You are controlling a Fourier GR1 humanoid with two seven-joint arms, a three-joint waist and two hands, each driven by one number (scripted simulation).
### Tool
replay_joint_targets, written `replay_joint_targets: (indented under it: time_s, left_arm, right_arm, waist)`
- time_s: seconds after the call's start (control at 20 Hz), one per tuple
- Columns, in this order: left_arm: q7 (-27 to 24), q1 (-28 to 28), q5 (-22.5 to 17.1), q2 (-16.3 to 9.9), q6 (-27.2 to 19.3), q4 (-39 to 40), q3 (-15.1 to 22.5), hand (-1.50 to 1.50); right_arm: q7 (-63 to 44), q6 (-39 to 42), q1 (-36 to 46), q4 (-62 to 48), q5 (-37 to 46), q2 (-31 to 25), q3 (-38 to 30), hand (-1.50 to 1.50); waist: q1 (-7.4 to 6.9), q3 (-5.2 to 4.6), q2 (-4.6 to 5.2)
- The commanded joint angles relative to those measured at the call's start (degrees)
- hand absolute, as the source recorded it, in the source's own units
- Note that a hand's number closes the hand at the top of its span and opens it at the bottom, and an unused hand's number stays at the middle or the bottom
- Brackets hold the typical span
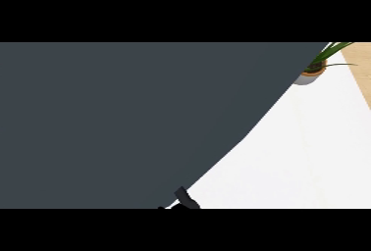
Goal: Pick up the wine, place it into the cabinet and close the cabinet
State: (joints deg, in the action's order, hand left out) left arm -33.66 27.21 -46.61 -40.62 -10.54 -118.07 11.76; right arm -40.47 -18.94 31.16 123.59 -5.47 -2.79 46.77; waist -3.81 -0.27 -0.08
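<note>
A broad dark grey surface (pixel 123 122) filled most of the head view, hiding the wine, so the bottle's place and look could not be told. Only a black sliver of a hand (pixel 184 197) showed at the lower edge, side and finger state unclear. A potted plant (pixel 316 66) stood on the white counter (pixel 304 152) at upper right.

You see a dark grey panel (pixel 123 122) filling most of the view. A black hand (pixel 185 198) barely peeks out below it; up and right, well apart, sits a potted plant (pixel 316 68) on the white tabletop (pixel 304 152).
</note>
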Motion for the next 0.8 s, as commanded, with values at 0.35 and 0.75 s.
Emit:
replay_joint_targets:
  time_s: [0.35, 0.75]
  left_arm:
    - [1.68, 0.10, -6.50, -2.75, 7.98, 2.81, -8.28, -1.50]
    - [3.39, -0.79, -9.76, -5.31, 11.84, 4.12, -13.63, -1.50]
  right_arm:
    - [5.47, -5.90, 32.79, -29.86, -17.18, 2.75, -12.18, 1.50]
    - [8.07, 8.20, 39.38, -46.22, -35.95, 2.78, -15.53, 1.50]
  waist:
    - [-0.42, 0.09, 0.54]
    - [-2.09, 0.09, 1.44]
